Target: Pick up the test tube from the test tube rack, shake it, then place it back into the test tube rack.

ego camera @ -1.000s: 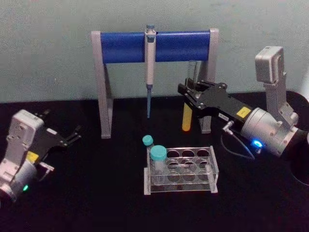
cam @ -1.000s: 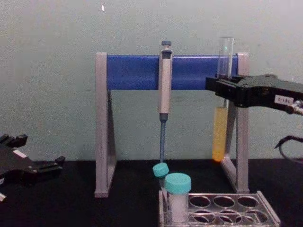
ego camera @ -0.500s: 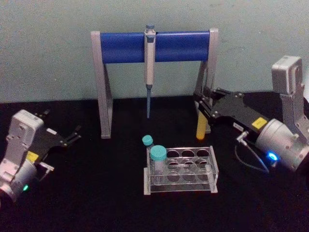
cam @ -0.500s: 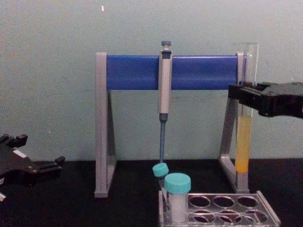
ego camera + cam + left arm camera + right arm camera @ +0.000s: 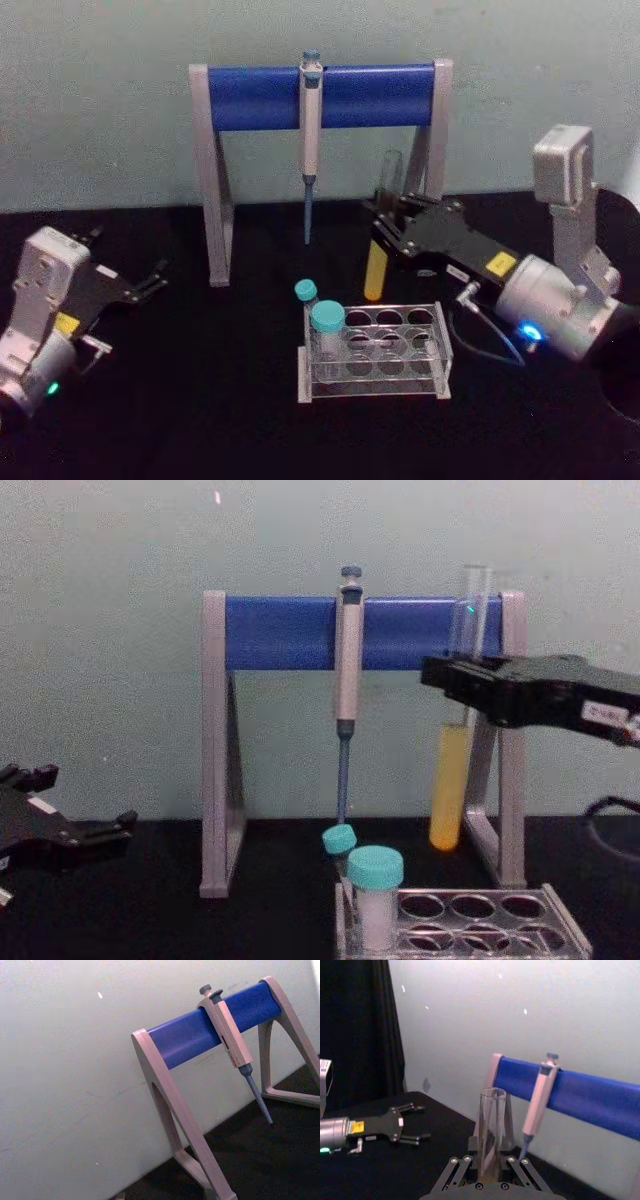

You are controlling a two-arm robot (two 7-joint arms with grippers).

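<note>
Jaws: your right gripper (image 5: 386,226) pinches the test tube (image 5: 377,265) on its clear upper part, above the liquid; your left gripper (image 5: 157,277) rests near the table's left edge with its fingers spread.
Table (image 5: 200,410): black surface carrying everything else.
Stand (image 5: 260,97): grey legs and a blue crossbar along the far edge, with a pipette (image 5: 310,115) hanging from the bar's middle.
Test tube rack (image 5: 372,394): mid-table, in front of the stand; two teal-capped tubes (image 5: 327,320) sit at its left end and the other holes look free.
Test tube: in the air just behind the rack's far edge, touching nothing but the jaws, leaning a little, its yellow-orange liquid low.
Change: half a second ago it hung further right, by the stand's right leg; now it has swung back left.
Meaning: you are probably mid-shake; putting the tube back into a rack hole is not yet done.
</note>
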